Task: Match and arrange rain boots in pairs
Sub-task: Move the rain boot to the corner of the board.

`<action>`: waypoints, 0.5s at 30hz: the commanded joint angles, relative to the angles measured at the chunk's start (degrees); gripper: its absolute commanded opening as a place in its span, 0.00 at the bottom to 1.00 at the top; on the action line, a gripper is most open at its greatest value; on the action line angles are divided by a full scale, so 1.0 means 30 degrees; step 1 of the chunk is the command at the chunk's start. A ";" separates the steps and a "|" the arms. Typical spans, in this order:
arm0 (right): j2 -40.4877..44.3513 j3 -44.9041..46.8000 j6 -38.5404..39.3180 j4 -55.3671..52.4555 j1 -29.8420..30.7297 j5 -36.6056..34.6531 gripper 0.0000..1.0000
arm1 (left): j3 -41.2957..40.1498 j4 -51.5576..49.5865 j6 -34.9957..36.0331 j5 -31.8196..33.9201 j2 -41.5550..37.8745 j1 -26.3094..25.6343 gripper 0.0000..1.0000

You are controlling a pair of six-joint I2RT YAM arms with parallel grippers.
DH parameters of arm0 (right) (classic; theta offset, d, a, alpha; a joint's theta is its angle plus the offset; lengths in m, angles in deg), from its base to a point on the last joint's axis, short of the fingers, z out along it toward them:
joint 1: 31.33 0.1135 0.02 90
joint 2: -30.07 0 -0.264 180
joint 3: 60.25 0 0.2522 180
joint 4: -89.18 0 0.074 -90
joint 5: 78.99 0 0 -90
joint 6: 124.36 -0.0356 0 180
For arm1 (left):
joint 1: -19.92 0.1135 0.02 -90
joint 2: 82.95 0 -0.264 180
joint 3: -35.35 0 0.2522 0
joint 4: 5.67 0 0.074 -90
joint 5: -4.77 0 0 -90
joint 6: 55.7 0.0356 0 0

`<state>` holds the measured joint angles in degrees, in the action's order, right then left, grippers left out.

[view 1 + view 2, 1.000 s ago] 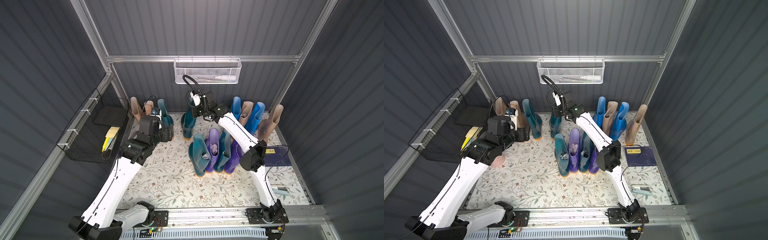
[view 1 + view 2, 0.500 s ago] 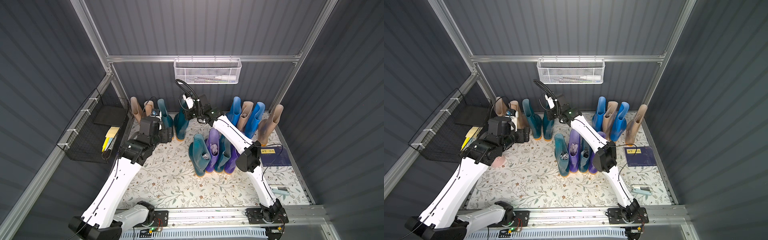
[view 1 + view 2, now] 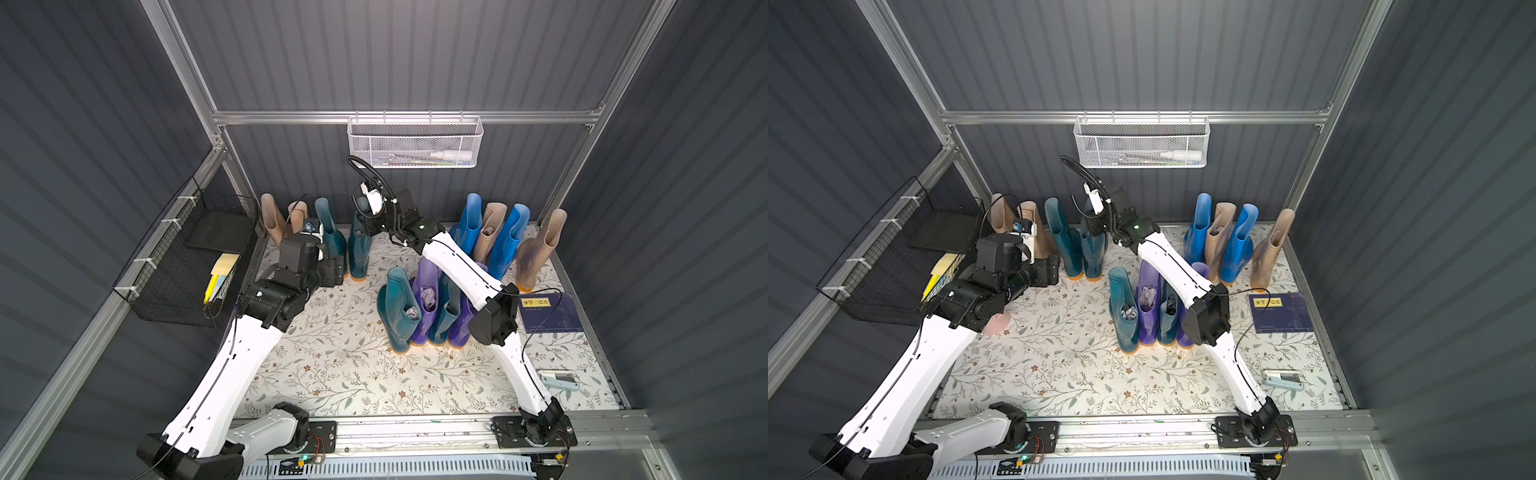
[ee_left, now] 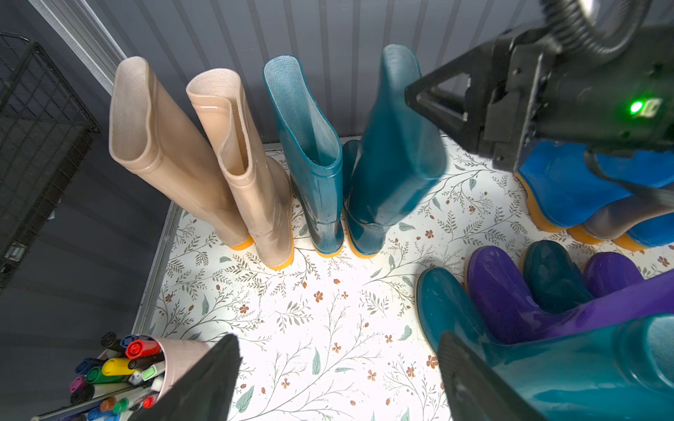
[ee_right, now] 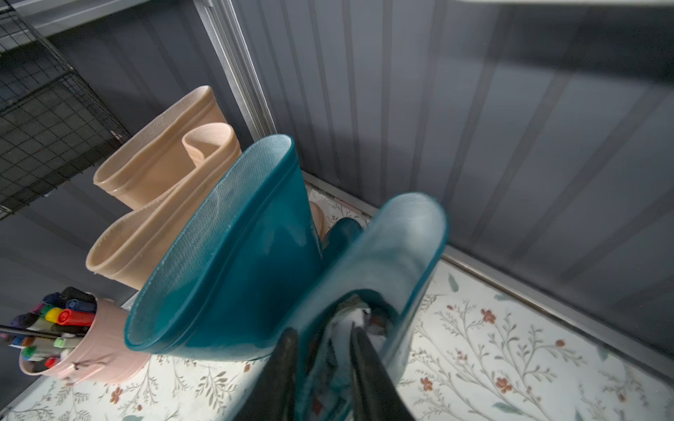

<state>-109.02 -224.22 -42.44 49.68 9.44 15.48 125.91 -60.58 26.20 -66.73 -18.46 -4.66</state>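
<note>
Parting slightly astride the cuff, the right gripper (image 5: 322,330) has stood the tall glossy dark teal rubber boot (image 4: 394,153) beside its far-left teal twin (image 4: 310,145), likely completing a pair; the left gripper (image 4: 337,340) hangs spread, empty.

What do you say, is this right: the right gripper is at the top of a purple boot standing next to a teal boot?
Not quite. The boot at the right gripper is dark teal, not purple, as the right wrist view shows. It does stand next to a teal boot.
</note>
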 commanded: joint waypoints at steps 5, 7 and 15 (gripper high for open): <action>0.0447 -0.0400 0.0042 0.0701 0.0173 -0.0043 0.40 | -0.0038 0.0004 0.0182 0.0249 -0.0221 -0.0048 0.87; 0.0878 -0.0362 -0.0089 0.0532 0.0125 -0.0084 0.42 | 0.0031 0.0033 0.0165 0.0257 -0.0226 -0.0049 0.88; 0.4446 0.1416 -0.0194 -0.0934 -0.0017 -0.0600 0.54 | 0.1868 0.0121 -0.0025 -0.0116 0.0500 -0.0046 0.89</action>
<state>-102.51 -221.07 -43.24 48.28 9.60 14.72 127.46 -60.64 26.18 -66.81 -17.74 -4.66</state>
